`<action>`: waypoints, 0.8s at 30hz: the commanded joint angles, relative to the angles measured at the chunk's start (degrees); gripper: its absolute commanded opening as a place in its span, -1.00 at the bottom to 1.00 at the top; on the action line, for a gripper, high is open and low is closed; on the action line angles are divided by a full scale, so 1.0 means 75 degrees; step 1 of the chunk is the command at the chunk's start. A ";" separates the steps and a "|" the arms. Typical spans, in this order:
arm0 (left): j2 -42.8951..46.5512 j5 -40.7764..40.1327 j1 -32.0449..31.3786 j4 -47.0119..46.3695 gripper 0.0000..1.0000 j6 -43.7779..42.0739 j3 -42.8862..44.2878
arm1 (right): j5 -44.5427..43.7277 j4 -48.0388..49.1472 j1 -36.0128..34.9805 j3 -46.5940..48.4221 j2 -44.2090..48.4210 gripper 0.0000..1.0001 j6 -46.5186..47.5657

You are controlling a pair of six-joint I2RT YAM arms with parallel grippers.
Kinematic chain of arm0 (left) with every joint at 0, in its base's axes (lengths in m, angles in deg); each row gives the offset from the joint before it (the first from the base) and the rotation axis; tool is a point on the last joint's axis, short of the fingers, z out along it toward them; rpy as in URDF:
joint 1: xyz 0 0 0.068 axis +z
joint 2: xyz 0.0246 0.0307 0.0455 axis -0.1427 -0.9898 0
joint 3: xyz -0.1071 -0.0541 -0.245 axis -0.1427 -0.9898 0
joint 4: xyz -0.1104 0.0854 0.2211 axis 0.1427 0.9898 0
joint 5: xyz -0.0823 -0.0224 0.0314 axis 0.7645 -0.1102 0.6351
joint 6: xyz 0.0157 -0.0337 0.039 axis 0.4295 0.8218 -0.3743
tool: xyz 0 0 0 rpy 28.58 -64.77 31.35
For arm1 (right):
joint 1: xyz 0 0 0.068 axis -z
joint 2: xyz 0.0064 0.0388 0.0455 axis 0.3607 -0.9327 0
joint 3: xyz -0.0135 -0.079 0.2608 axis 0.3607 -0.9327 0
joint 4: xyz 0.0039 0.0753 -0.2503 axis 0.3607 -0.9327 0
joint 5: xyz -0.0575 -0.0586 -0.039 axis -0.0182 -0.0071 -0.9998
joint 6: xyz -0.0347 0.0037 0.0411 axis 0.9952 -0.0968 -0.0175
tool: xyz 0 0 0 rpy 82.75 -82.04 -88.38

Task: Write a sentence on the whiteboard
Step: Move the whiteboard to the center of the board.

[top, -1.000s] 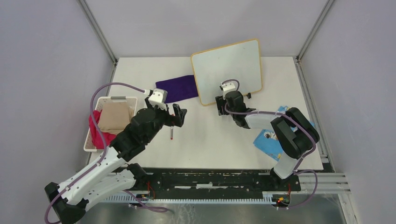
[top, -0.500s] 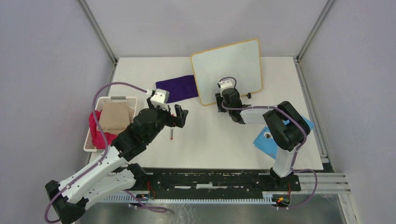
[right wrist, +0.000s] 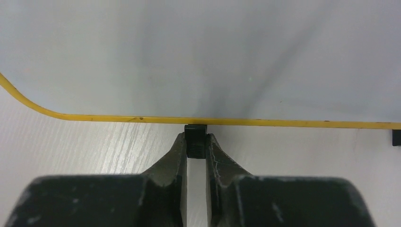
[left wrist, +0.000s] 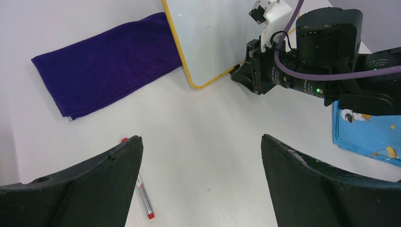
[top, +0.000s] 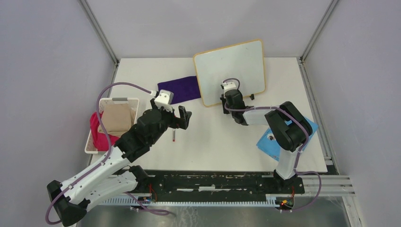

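Observation:
The whiteboard (top: 231, 66), white with a yellow frame, stands tilted at the back of the table; no sentence shows on its face (right wrist: 198, 56). My right gripper (right wrist: 195, 142) is shut on a small black foot (right wrist: 195, 137) at the board's near edge, seen from above at the board's lower left part (top: 222, 102). My left gripper (top: 182, 116) hangs open over the table middle, its fingers wide apart (left wrist: 201, 139) with nothing between them. A red-capped marker (left wrist: 143, 196) lies on the table beside the left finger (left wrist: 108, 175), also visible from above as the marker (top: 174, 136).
A purple cloth (top: 179, 89) lies left of the board. A white basket (top: 120, 100) with beige and pink cloths sits at the left edge. A blue patterned cloth (top: 274, 145) lies under the right arm. A second black foot (right wrist: 396, 137) shows at the right.
My right gripper has closed onto the board's black foot after moving a little toward the board. The left arm has barely shifted and stays open.

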 commanded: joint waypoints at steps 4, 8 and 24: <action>0.0005 -0.0100 -0.0060 -0.0411 0.99 -0.0594 0.0001 | 0.0010 0.0460 -0.0148 -0.0345 0.0392 -1.00 -0.0185; 0.0067 -0.0094 -0.0075 -0.0408 0.99 -0.0587 -0.0011 | -0.0310 0.0391 -0.0437 -0.0727 0.0765 -1.00 -0.0386; 0.0157 -0.0187 -0.0155 -0.0356 0.97 -0.0535 0.0000 | -0.2576 -0.1419 -0.2411 -0.1542 0.1511 -1.00 -0.2690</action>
